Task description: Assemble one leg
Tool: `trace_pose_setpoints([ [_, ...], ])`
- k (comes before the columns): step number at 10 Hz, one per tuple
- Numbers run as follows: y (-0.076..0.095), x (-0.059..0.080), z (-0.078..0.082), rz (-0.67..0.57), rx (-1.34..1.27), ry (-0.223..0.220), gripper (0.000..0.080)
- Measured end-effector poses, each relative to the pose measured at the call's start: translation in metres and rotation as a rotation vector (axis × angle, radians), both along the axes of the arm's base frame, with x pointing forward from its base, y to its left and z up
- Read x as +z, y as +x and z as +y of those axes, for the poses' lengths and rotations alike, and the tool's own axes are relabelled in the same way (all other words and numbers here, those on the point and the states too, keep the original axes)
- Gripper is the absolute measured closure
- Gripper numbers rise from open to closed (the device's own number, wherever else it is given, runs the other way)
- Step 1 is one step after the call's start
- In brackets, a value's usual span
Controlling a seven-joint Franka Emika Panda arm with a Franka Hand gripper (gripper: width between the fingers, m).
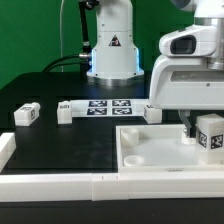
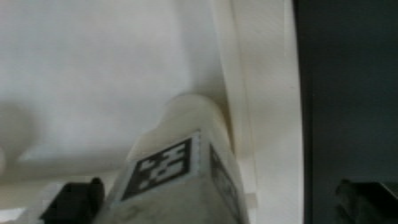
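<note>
While we have the open end effector around the leg (image 1: 209,135) over the tray-like top (image 1: 150,150) at the exterior view's right, we judge the step as insertion into a corner. The wrist view shows the leg (image 2: 175,160) between the fingers (image 2: 75,200) above the top's inner floor (image 2: 107,70). Next: close on the leg, twist. Spare legs (image 1: 27,114) sit on the tabletop (image 1: 60,145).

Leg (image 1: 208,134): small white stubby block, black-and-white tag facing the camera, upright at the exterior view's right, over the white tray-like top (image 1: 150,150). Wrist view: leg (image 2: 175,160) seen lengthwise, tag visible, against white surface.
</note>
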State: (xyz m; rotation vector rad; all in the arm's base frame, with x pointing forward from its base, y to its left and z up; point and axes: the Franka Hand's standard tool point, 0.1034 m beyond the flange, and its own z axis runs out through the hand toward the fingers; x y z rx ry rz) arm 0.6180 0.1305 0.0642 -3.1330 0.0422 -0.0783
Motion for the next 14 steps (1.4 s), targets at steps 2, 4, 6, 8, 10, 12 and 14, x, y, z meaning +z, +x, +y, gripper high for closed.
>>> trace_pose_setpoints([
  [2,0.0005,-0.0001,-0.0026,-0.002,0.244,-0.030,0.0151],
  [4,0.0009,-0.0001,-0.0037,-0.003,0.307,-0.036,0.0151],
  [6,0.0010,-0.0001,-0.0038,-0.003,0.305,-0.036,0.0266],
  [8,0.0012,0.0001,-0.0046,-0.004,0.254,-0.033,0.0511],
  [10,0.0020,0.0002,-0.0048,-0.011,0.073,-0.022,0.0511],
  [12,0.0026,0.0008,-0.0058,-0.013,-0.239,-0.009,0.0511],
  [14,0.0027,0.0006,-0.0072,-0.009,-0.553,0.013,0.0511],
])
